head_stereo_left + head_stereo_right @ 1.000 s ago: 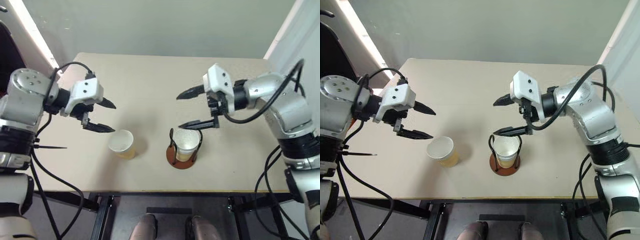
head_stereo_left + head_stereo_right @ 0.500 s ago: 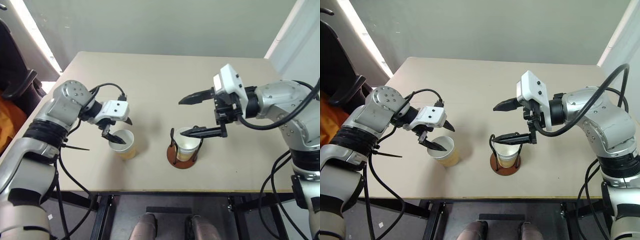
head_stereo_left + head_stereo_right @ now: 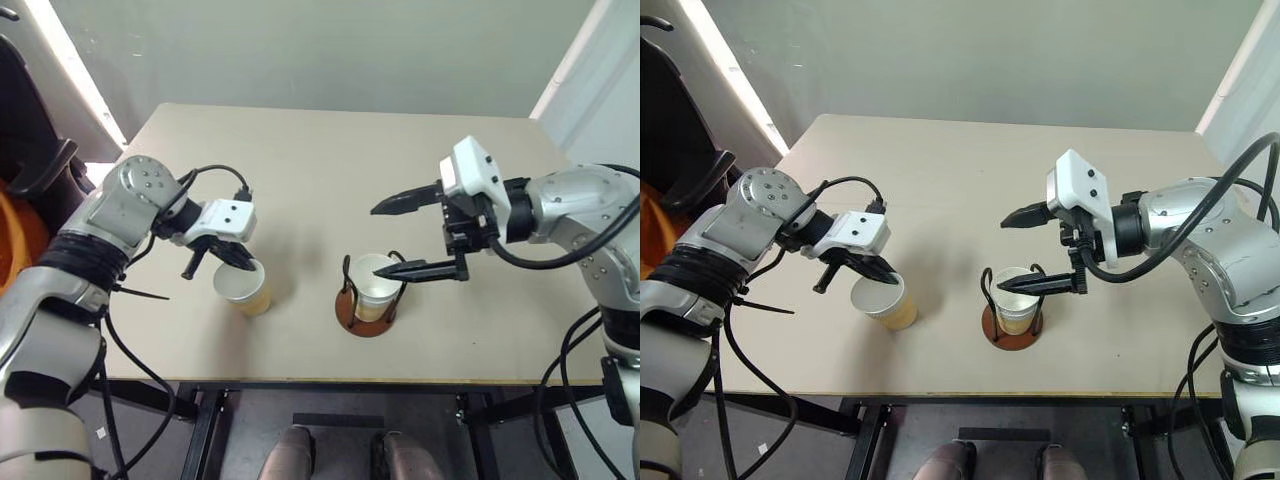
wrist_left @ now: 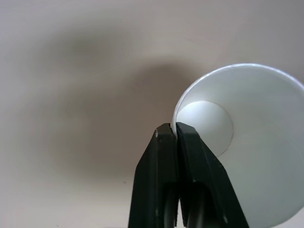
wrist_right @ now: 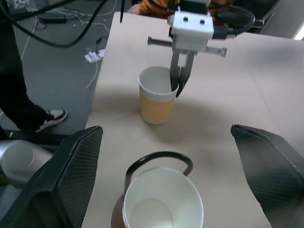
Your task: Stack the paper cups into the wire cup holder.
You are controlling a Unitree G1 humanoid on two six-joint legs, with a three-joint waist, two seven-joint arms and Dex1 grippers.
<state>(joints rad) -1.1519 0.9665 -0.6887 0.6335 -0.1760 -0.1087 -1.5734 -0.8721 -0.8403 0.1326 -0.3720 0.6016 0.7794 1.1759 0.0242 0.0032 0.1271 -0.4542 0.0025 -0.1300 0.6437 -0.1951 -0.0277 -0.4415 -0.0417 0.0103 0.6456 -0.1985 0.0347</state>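
Left gripper (image 3: 243, 262): fingers pressed together, pinching the far wall of a loose paper cup (image 3: 246, 290) at its rim, one finger inside and one outside. Right gripper (image 3: 400, 238): fingers spread wide apart, holding nothing, hanging just above the wire cup holder (image 3: 367, 310).

Loose cup: tapered, ribbed yellow-tan outside, smooth white inside, rolled white rim; stands upright on the matte beige table (image 3: 320, 170), left of the holder. Holder: reddish-brown disc base, thin black wire loops, another cup (image 3: 376, 287) seated inside.

Left wrist view gives the pinch on the rim close up. Right wrist view adds a person's leg and shoe (image 5: 50, 117) on the floor beyond the table edge.
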